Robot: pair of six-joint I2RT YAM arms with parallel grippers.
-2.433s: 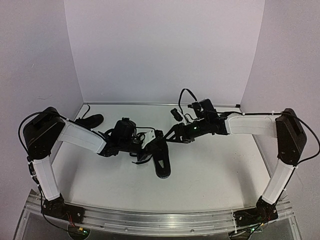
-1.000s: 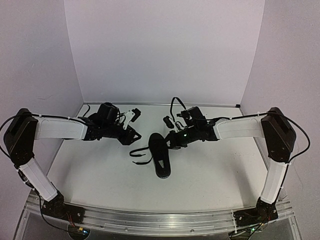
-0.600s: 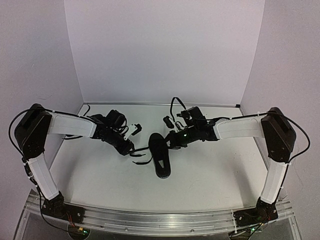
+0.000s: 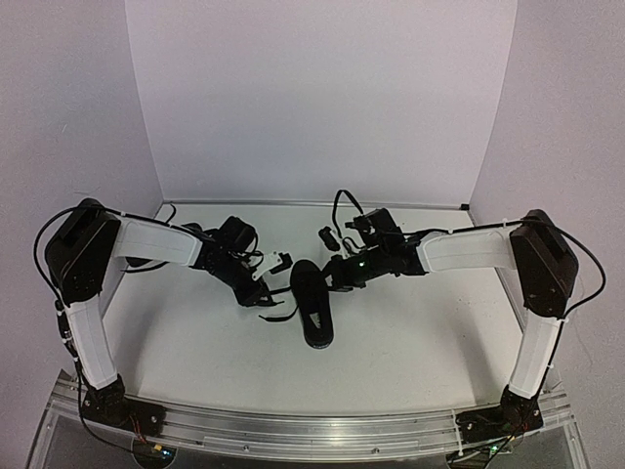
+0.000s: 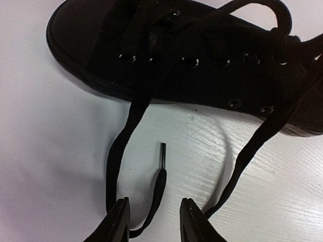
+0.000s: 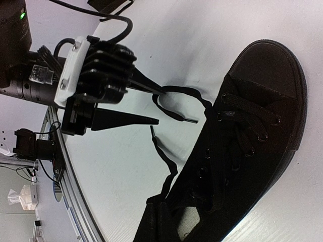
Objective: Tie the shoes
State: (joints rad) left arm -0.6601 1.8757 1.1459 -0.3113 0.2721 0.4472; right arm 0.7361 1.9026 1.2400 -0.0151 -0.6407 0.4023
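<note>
One black shoe [image 4: 314, 311] lies mid-table, toe towards the back wall; its eyelets fill the top of the left wrist view [image 5: 202, 55]. A loose lace end [image 5: 162, 154] curls on the white table. My left gripper [image 4: 266, 293] hovers low over it, open, its fingers [image 5: 120, 222] straddling that lace without touching it. In the right wrist view the left gripper [image 6: 160, 106] points at the shoe [image 6: 252, 126]. My right gripper [image 4: 329, 278] sits at the shoe's heel side, shut on the other lace [image 6: 174, 171], which rises off the table to its fingertips.
White walls close the table at the back and on both sides. An aluminium rail [image 4: 312, 430] runs along the near edge. A second black shoe [image 4: 168, 210] lies at the back left corner.
My left arm has swung from the back left down to the lace beside the shoe, and its jaws have narrowed. The right arm and the shoe have not moved over the last second.
</note>
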